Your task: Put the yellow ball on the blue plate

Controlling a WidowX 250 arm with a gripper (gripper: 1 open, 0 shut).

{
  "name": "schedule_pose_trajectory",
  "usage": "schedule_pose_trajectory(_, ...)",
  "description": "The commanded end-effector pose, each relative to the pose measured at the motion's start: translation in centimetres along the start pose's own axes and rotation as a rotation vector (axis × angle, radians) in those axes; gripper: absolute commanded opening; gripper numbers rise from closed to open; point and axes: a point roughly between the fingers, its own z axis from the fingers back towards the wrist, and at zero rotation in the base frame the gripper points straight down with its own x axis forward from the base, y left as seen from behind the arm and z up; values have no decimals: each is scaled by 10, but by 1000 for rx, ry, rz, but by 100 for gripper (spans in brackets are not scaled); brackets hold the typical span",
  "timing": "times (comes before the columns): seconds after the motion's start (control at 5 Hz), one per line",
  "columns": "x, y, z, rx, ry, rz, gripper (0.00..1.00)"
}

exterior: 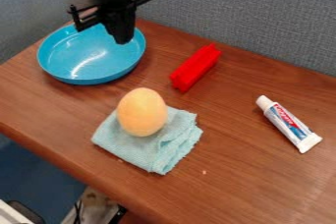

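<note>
Even, soft light over my table; glare streaks the blue plate, everything slightly soft and grainy.

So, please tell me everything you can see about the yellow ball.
The yellow ball is a smooth, matte, orange-yellow, egg-shaped thing. It rests on a crumpled pale teal cloth near the table's front edge; nothing else touches it. It is apart from the blue plate, and the gripper over the plate's rim does not hold it.
</note>
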Motion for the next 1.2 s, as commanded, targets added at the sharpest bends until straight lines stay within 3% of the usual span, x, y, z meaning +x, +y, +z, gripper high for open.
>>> schedule_pose_trajectory(0.0, 10, 1, -4, -2, -22, 47, 0)
schedule_pose_trajectory(0.6, -3, -5, -16, 3, -13, 69, 0)
schedule_pose_trajectory(1.0, -9, -18, -14, -12, 6, 85, 0)
